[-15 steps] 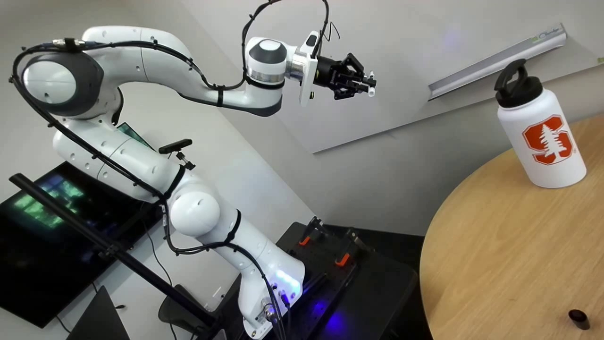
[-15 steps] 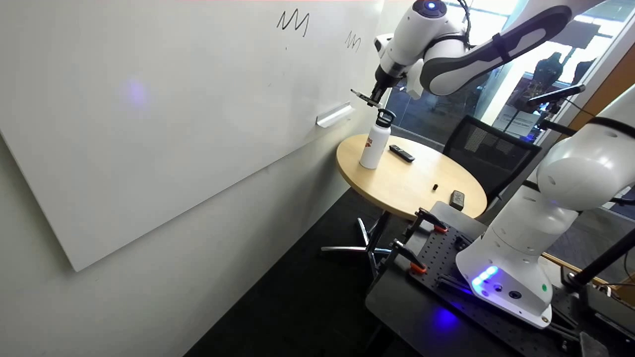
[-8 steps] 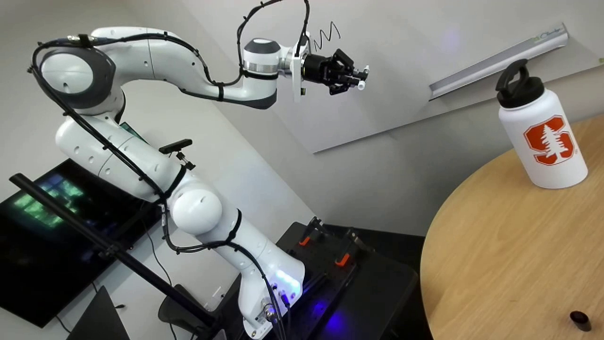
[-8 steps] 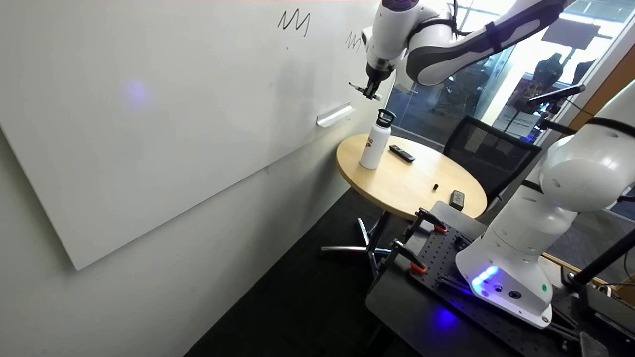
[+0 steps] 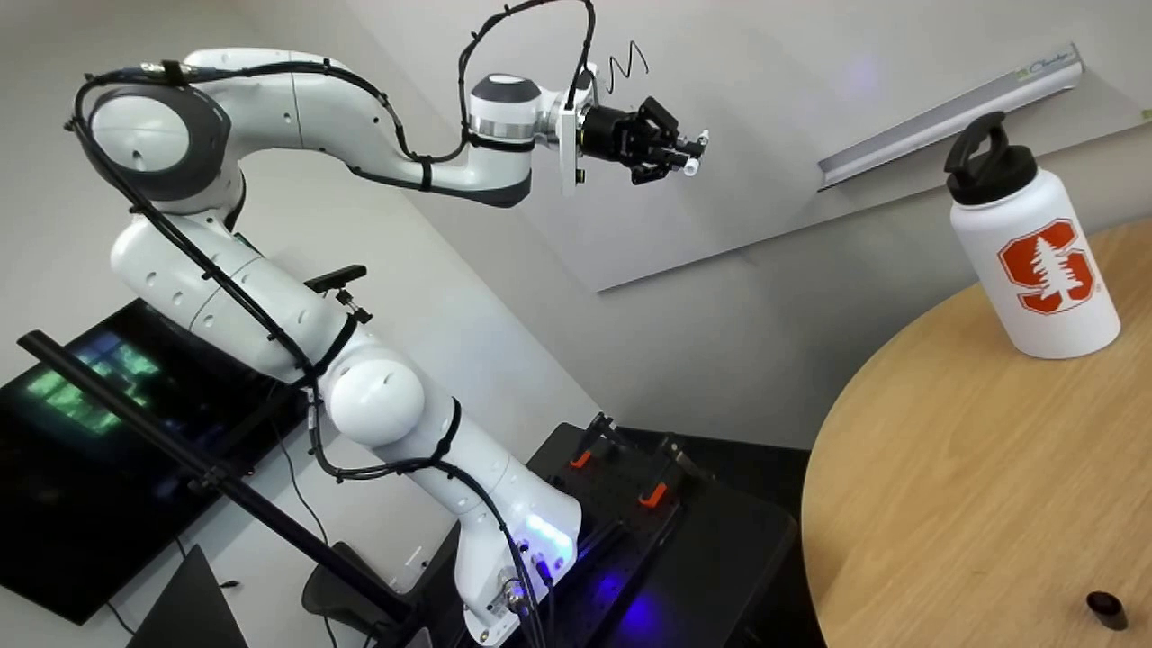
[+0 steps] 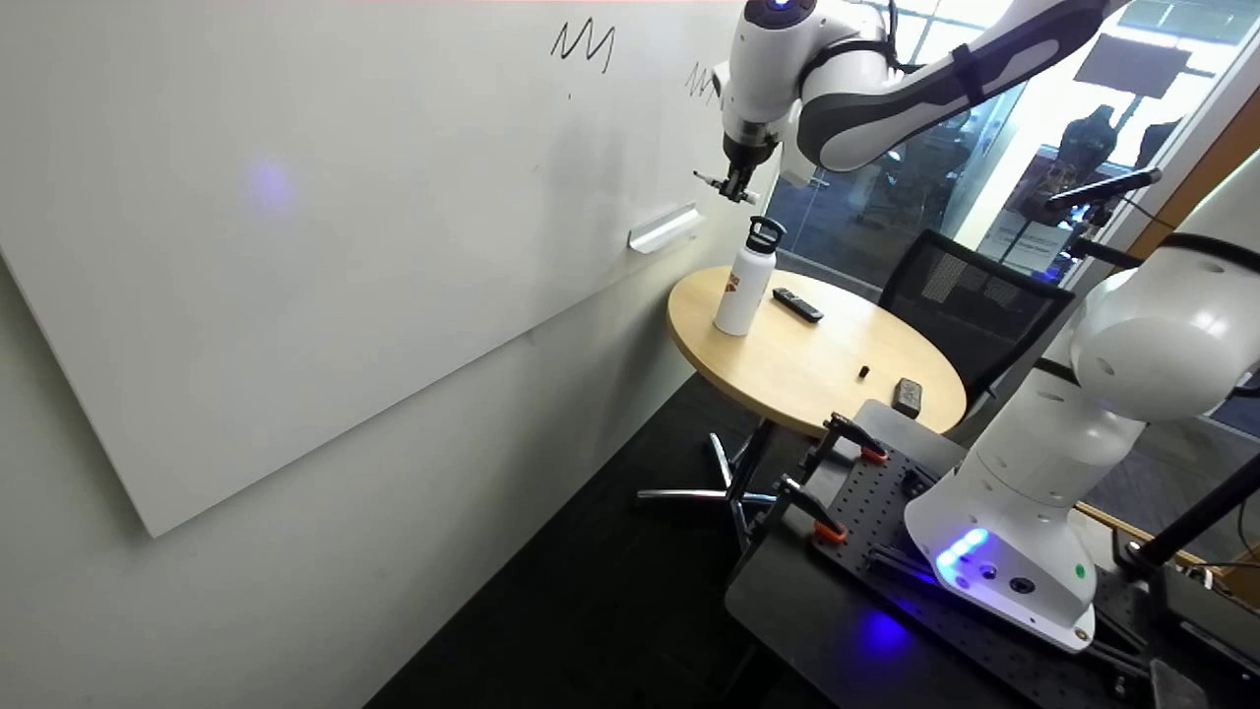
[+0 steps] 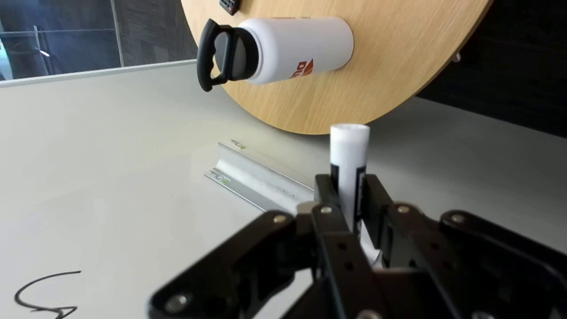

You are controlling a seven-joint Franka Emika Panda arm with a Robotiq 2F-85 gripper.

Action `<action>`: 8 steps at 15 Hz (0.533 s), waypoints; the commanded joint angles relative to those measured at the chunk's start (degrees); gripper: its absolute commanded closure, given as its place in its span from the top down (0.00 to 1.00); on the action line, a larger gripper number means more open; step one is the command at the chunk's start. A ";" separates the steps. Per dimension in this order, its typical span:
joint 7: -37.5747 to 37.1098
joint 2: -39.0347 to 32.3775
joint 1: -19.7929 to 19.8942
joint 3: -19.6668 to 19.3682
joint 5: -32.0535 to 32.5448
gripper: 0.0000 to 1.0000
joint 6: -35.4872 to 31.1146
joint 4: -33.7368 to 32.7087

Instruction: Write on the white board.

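A: Step in hand?

B: Judged to be the writing itself, before a stroke or between strokes; which, undetermined. The jaws are clamped round the marker [image 7: 349, 164]. The white board [image 6: 325, 256] stands beside the jaws, on the marker's tip side; a zigzag [image 6: 589, 41] lies higher than they do, the tray rail [image 6: 665, 228] lower.

A: Tip contact, and next move?

B: Contact unconfirmed; the wrist view hides the tip. In my judgement the next move calls for bringing it squarely to the surface, then a light, even stroke.

A: Orientation?

B: The marker's long axis passes crosswise through the jaws, tip towards the board, white end away. The board's outline runs out of view; its long axis is not established.
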State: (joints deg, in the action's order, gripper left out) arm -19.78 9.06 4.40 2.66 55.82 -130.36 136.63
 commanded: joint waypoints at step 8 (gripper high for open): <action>-4.62 -12.60 -7.60 3.27 0.90 0.08 20.36 -15.65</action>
State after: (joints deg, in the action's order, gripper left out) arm -21.96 0.97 -1.66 5.70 55.84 -113.57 125.74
